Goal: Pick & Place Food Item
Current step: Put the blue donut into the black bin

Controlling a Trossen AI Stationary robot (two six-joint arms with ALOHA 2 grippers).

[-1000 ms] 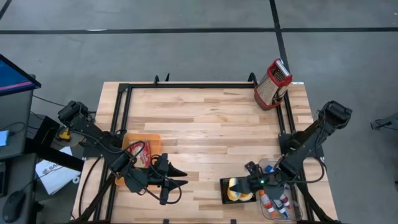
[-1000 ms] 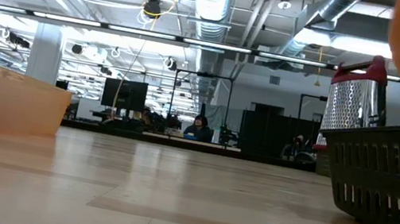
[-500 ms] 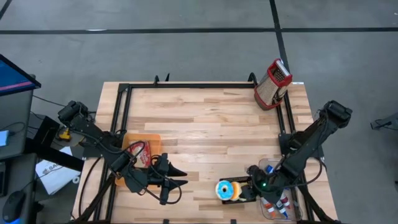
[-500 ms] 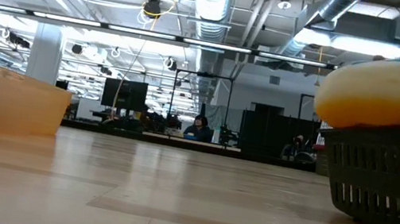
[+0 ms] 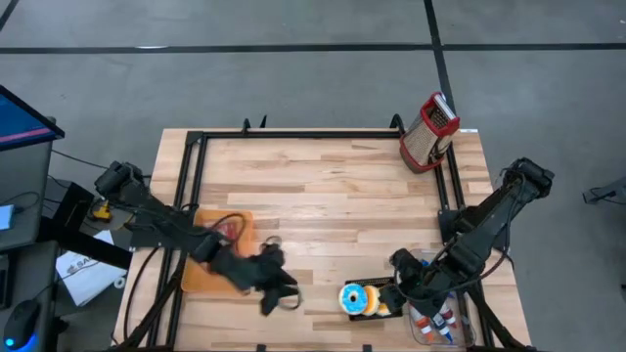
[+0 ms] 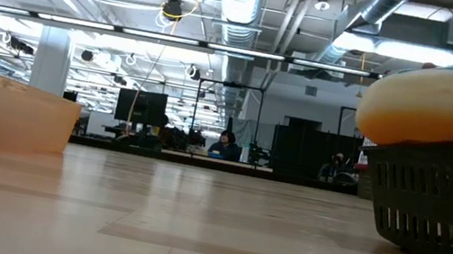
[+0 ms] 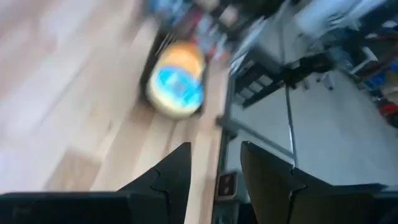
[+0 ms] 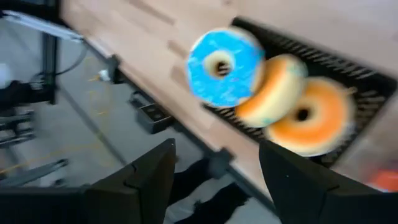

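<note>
Blue-iced doughnut (image 8: 225,65) beside two plain orange doughnuts (image 8: 309,117) in a black mesh basket (image 8: 367,79). Tabletop (image 5: 323,205): pale wood planks. Far right, a red-and-silver grater (image 5: 428,131); near left, an orange tray (image 5: 201,276).

My L arm reaches in from the table's left edge, elbow bent, wrist raised over the front-centre boards. L gripper (image 5: 284,296) points toward the R side, fingers (image 7: 171,177) parted w/ a clear gap, nothing between them. My R arm folds down from the right edge to the front-right corner. R gripper (image 5: 396,284) hovers there, fingers (image 8: 146,177) half open, empty.
</note>
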